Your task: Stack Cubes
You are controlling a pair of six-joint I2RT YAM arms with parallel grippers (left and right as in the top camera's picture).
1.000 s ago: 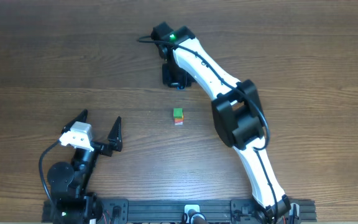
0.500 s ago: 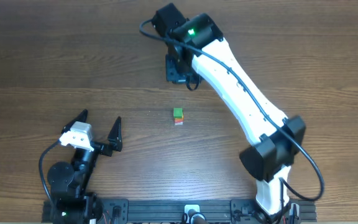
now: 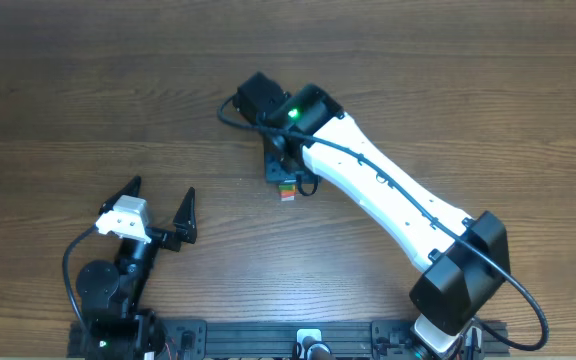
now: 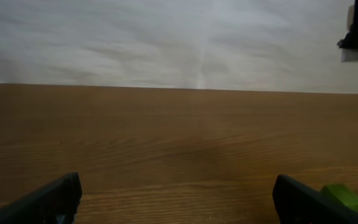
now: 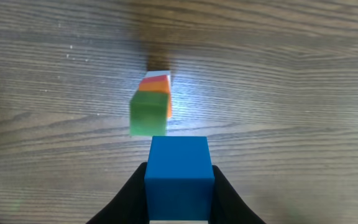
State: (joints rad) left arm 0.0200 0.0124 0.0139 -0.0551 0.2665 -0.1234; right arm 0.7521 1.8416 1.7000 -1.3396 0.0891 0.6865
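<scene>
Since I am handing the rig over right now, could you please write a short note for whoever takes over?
Left claw: open, empty, parked near its base.
Right claw: shut on the blue cube, held close to the green cube but not on it.
Cubes: the green cube sits on the orange cube, mid-way across the table.
Done: green stacked on orange; blue picked up.
Left: line the blue cube up over the green one, set it down, open the claw and back off.
</scene>
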